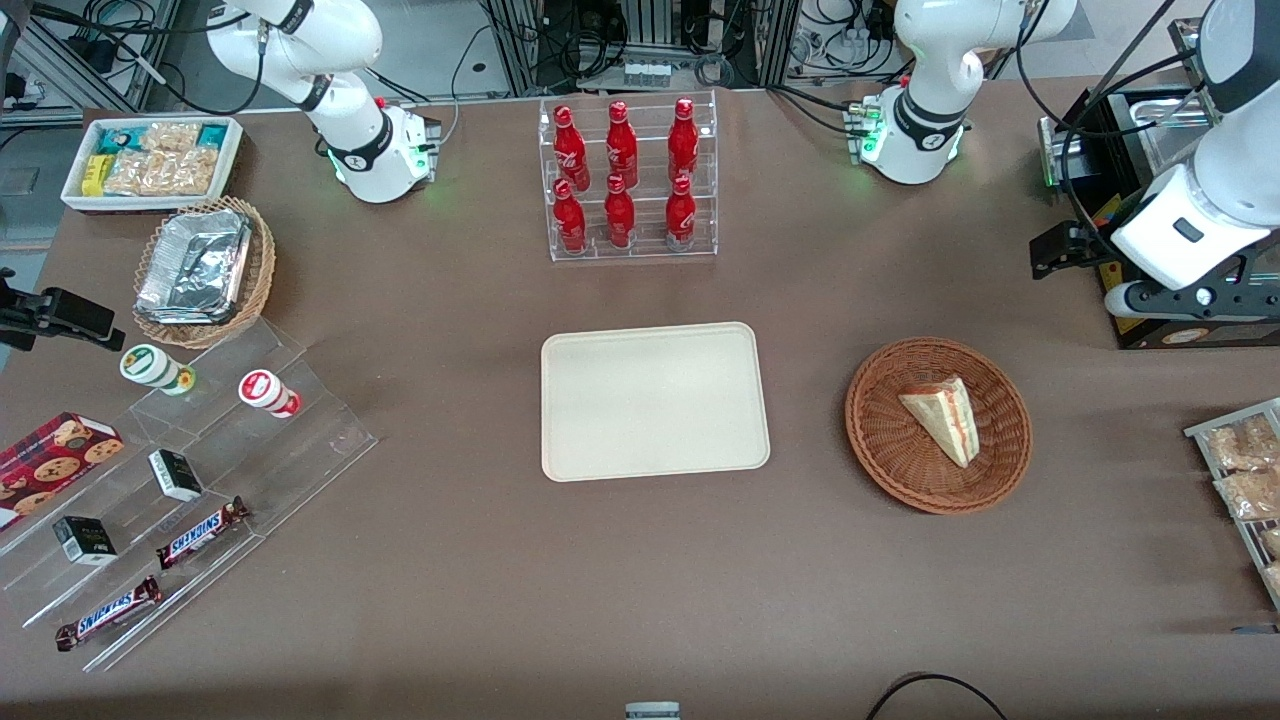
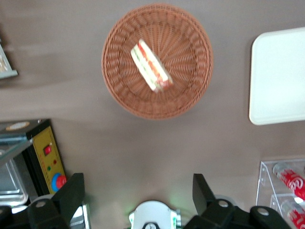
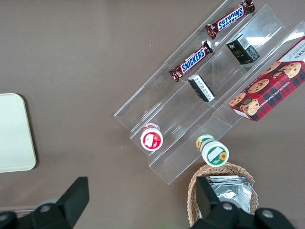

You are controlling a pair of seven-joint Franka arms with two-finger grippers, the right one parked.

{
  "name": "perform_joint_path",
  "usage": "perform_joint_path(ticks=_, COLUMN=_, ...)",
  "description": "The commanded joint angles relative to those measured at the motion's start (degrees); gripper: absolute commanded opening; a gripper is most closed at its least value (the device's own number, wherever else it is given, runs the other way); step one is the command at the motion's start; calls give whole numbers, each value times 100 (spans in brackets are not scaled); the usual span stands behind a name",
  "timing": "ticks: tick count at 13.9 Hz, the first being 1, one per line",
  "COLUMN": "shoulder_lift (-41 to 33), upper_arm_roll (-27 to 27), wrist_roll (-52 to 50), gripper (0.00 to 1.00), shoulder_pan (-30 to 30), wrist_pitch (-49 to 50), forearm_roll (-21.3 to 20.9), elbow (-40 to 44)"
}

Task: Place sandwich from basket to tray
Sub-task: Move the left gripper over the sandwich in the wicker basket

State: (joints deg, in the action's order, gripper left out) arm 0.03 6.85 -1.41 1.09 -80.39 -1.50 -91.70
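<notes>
Landmark: we place everything by the basket point(image 1: 938, 425), which sits on the brown bench point(image 1: 480, 560).
Sandwich: we see the sandwich point(image 1: 943, 418) lying inside the basket, untouched; the front view shows mostly pale bread, while the left wrist view shows its red and green filling edge point(image 2: 151, 66).
Tray: the tray point(image 1: 655, 400) lies flat beside the basket, apart from it, toward the parked arm's end of the bench.
Gripper: the gripper point(image 2: 137, 198) hangs above the bench, farther from the front camera than the basket, near the base of the working arm.
Jaws: wide apart and holding nothing; we see both dark fingers point(image 2: 71, 193) in the left wrist view.
Bottle rack: the rack of red bottles point(image 1: 628, 178) stands farther from the front camera than the basket, past the tray.
</notes>
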Motion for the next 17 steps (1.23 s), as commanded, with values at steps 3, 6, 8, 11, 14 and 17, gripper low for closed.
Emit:
perform_joint_path(ticks=3, shoulder_lift=5, upper_arm_roll=36, wrist_roll=105, gripper=100, shoulder_pan=58, wrist_pitch=-28, forearm_roll=45, elbow=-23)
perform_joint_path(ticks=6, shoulder_lift=-12, upper_arm_roll=36, wrist_roll=237, gripper=100, shoulder_pan=75, wrist_pitch=-721, forearm_roll=89, elbow=-646)
perform_joint_path(ticks=8, shoulder_lift=-38, upper_arm_roll=36, wrist_roll=237, gripper=100, shoulder_pan=67, wrist_pitch=-1466, forearm_roll=89, elbow=-1286)
perform_joint_path(ticks=11, shoulder_lift=-4, upper_arm_roll=36, wrist_roll=228, gripper=100, shoulder_pan=67, wrist_pitch=-2723, forearm_roll=89, elbow=-2227)
perform_joint_path(ticks=14, shoulder_lift=5, upper_arm_roll=27, wrist_roll=193, gripper=100, shoulder_pan=67, wrist_pitch=-4375, forearm_roll=89, elbow=-3334)
perform_joint_path(ticks=17, shoulder_lift=251, upper_arm_roll=27, wrist_roll=-42, gripper=100, shoulder_pan=67, wrist_pitch=-4933, forearm_roll=98, elbow=-3504)
